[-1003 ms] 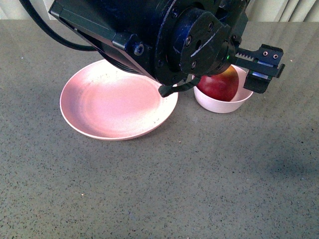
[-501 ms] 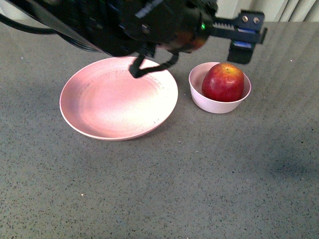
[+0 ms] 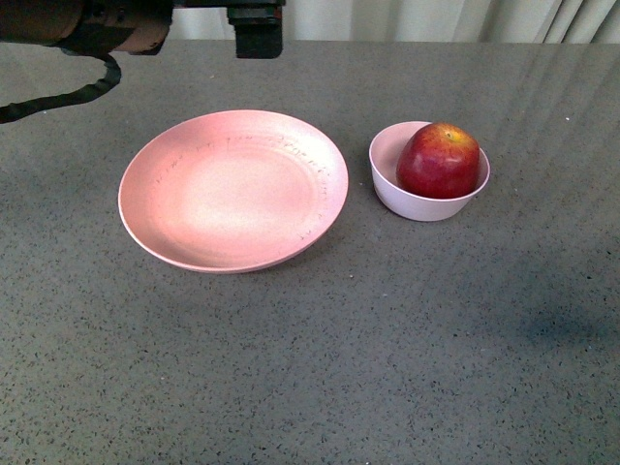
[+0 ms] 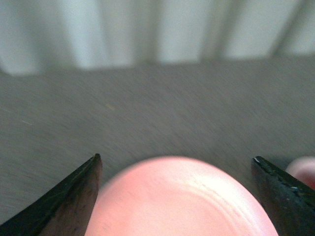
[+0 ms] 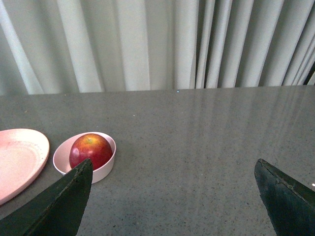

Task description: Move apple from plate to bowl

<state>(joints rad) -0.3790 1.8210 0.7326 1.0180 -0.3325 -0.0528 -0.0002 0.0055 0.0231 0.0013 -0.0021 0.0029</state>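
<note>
Only the front view takes in the whole plate [image 3: 232, 189], bare on the grey tabletop [image 3: 320, 349], with the bowl [image 3: 426, 199] just beside it cradling the apple [image 3: 439, 160]. The blurred left wrist view shows the left hand [image 4: 174, 169] spread wide and holding nothing above the plate's rim. The right wrist view shows the right hand [image 5: 174, 169] likewise spread and unladen, well apart from the bowl.
</note>
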